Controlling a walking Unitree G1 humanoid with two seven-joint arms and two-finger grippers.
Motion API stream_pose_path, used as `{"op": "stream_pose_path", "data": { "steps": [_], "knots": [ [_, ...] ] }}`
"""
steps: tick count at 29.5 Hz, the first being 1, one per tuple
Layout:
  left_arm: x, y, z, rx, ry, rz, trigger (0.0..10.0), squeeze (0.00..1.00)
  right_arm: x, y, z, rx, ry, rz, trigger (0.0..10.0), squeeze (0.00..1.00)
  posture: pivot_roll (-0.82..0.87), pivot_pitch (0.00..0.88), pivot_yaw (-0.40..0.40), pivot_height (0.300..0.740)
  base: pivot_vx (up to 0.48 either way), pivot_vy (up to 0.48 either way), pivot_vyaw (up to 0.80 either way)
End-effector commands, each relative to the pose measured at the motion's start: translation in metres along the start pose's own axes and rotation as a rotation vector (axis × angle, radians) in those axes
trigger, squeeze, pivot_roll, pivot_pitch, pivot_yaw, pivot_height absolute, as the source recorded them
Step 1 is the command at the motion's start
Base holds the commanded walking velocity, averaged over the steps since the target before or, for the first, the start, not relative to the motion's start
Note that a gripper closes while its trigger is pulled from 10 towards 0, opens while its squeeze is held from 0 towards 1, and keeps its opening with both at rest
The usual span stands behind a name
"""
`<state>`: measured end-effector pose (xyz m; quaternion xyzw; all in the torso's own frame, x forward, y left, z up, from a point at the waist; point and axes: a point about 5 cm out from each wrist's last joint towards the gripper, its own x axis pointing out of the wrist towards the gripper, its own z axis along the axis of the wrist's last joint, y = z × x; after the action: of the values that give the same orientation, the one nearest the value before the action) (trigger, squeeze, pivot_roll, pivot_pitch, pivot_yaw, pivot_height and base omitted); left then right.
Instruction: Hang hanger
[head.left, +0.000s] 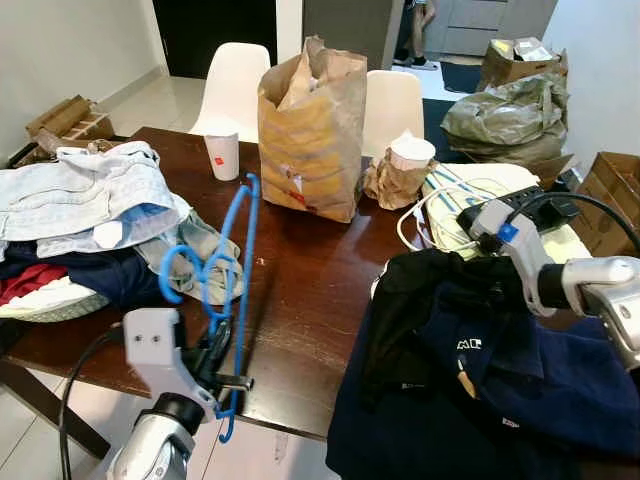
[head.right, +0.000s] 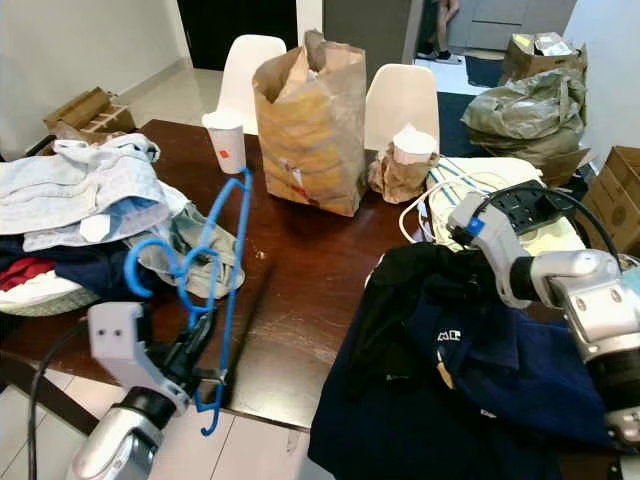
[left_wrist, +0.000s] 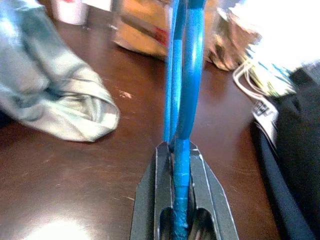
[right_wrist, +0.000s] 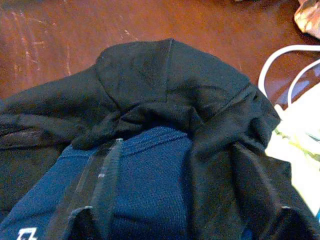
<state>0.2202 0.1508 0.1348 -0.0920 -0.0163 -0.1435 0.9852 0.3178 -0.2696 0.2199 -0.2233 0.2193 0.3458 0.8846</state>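
A blue hanger (head.left: 240, 262) stands upright over the front edge of the brown table (head.left: 305, 300), its hook curling to the left. My left gripper (head.left: 215, 362) is shut on one of its shoulders; the left wrist view shows the blue hanger (left_wrist: 183, 80) rising from between the shut fingers (left_wrist: 150, 200). On the table's right side lies a navy polo shirt (head.left: 520, 385) with a black garment (head.left: 420, 290) over its collar. My right gripper (right_wrist: 179, 147) hovers open just above the navy collar (right_wrist: 150, 170) and the black cloth (right_wrist: 165, 80), one finger on each side.
A tall paper bag (head.left: 312, 130) and a paper cup (head.left: 222, 155) stand mid-table. A heap of clothes (head.left: 85, 205) covers the left end. A crumpled bag with a cup (head.left: 405, 165), white cables and a power strip (head.left: 525, 205) lie at the right. Two white chairs stand behind.
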Motion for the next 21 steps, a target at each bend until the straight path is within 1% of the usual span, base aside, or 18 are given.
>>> {"op": "stream_pose_path", "data": {
  "steps": [1, 2, 3, 4, 5, 6, 8, 9, 11, 12, 13, 14, 15, 16, 17, 19, 20, 21],
  "knots": [
    [0.000, 0.007, 0.004, 0.033, 0.042, -0.048, 10.0, 0.00, -0.023, -0.016, 0.005, -0.006, -0.073, -0.065, 10.0, 1.00, 0.03, 0.070, -0.009, 0.740, 0.000, 0.000, 0.00],
    [0.000, 0.012, 0.013, 0.051, 0.042, -0.068, 10.0, 0.00, -0.032, -0.020, 0.011, -0.009, -0.142, -0.065, 10.0, 1.00, 0.03, 0.070, -0.007, 0.740, 0.000, 0.000, 0.00],
    [0.000, 0.012, 0.013, 0.051, 0.042, -0.068, 10.0, 0.00, -0.032, -0.020, 0.011, -0.009, -0.142, -0.065, 10.0, 1.00, 0.03, 0.070, -0.007, 0.740, 0.000, 0.000, 0.00],
    [0.000, 0.015, 0.019, 0.061, 0.039, -0.080, 10.0, 0.00, -0.038, -0.022, 0.015, -0.014, -0.188, -0.061, 10.0, 1.00, 0.03, 0.070, -0.007, 0.740, 0.000, 0.000, 0.00],
    [0.001, 0.018, 0.027, 0.077, 0.038, -0.101, 10.0, 0.00, -0.041, -0.021, 0.020, -0.015, -0.254, -0.038, 10.0, 1.00, 0.02, 0.067, -0.006, 0.740, 0.000, 0.000, 0.00],
    [0.001, 0.019, 0.035, 0.095, 0.042, -0.149, 10.0, 0.00, -0.045, -0.016, 0.028, -0.017, -0.335, 0.008, 10.0, 1.00, 0.03, 0.066, -0.007, 0.740, 0.000, 0.000, 0.00],
    [0.001, 0.019, 0.035, 0.095, 0.042, -0.149, 10.0, 0.00, -0.045, -0.016, 0.028, -0.017, -0.335, 0.008, 10.0, 1.00, 0.03, 0.066, -0.007, 0.740, 0.000, 0.000, 0.00],
    [0.000, 0.019, 0.041, 0.106, 0.046, -0.182, 10.0, 0.00, -0.047, -0.013, 0.032, -0.020, -0.385, 0.039, 10.0, 1.00, 0.03, 0.065, -0.007, 0.740, 0.000, 0.000, 0.00],
    [-0.003, 0.017, 0.055, 0.175, 0.092, -0.314, 10.0, 0.00, -0.053, -0.003, 0.043, -0.023, -0.502, 0.146, 10.0, 1.00, 0.03, 0.061, -0.007, 0.740, 0.000, 0.000, 0.00],
    [-0.003, 0.017, 0.055, 0.175, 0.092, -0.314, 10.0, 0.00, -0.053, -0.003, 0.043, -0.023, -0.502, 0.146, 10.0, 1.00, 0.03, 0.061, -0.007, 0.740, 0.000, 0.000, 0.00],
    [-0.007, 0.014, 0.060, 0.202, 0.133, -0.400, 10.0, 0.00, -0.055, 0.002, 0.049, -0.035, -0.551, 0.189, 10.0, 0.58, 0.03, 0.060, -0.006, 0.740, 0.000, 0.000, 0.00],
    [-0.010, 0.012, 0.064, 0.217, 0.162, -0.457, 10.0, 0.00, -0.056, 0.005, 0.053, -0.045, -0.582, 0.216, 10.0, 0.58, 0.03, 0.059, -0.006, 0.740, 0.000, 0.000, 0.00],
    [-0.012, 0.011, 0.065, 0.222, 0.178, -0.486, 10.0, 0.00, -0.057, 0.006, 0.055, -0.051, -0.596, 0.226, 10.0, 0.58, 0.03, 0.059, -0.006, 0.740, 0.000, 0.000, 0.00],
    [-0.015, 0.010, 0.066, 0.220, 0.202, -0.529, 10.0, 0.00, -0.054, 0.012, 0.059, -0.078, -0.606, 0.263, 10.0, 0.00, 0.02, 0.057, -0.002, 0.740, 0.000, 0.000, 0.00],
    [-0.015, 0.010, 0.066, 0.220, 0.202, -0.529, 10.0, 0.00, -0.054, 0.012, 0.059, -0.078, -0.606, 0.263, 10.0, 0.00, 0.02, 0.057, -0.002, 0.740, 0.000, 0.000, 0.00],
    [-0.024, 0.008, 0.066, 0.193, 0.300, -0.658, 10.0, 0.00, -0.045, 0.035, 0.078, -0.156, -0.653, 0.410, 10.0, 0.00, 0.02, 0.054, 0.002, 0.740, 0.000, 0.000, 0.00],
    [-0.030, 0.008, 0.065, 0.195, 0.373, -0.732, 10.0, 0.00, -0.038, 0.047, 0.088, -0.207, -0.660, 0.472, 10.0, 0.00, 0.02, 0.053, 0.010, 0.740, 0.000, 0.000, 0.00],
    [-0.034, 0.008, 0.064, 0.197, 0.420, -0.775, 10.0, 0.00, -0.033, 0.055, 0.095, -0.239, -0.663, 0.505, 10.0, 0.00, 0.02, 0.052, 0.011, 0.740, 0.000, 0.000, 0.00]
  ]
}}
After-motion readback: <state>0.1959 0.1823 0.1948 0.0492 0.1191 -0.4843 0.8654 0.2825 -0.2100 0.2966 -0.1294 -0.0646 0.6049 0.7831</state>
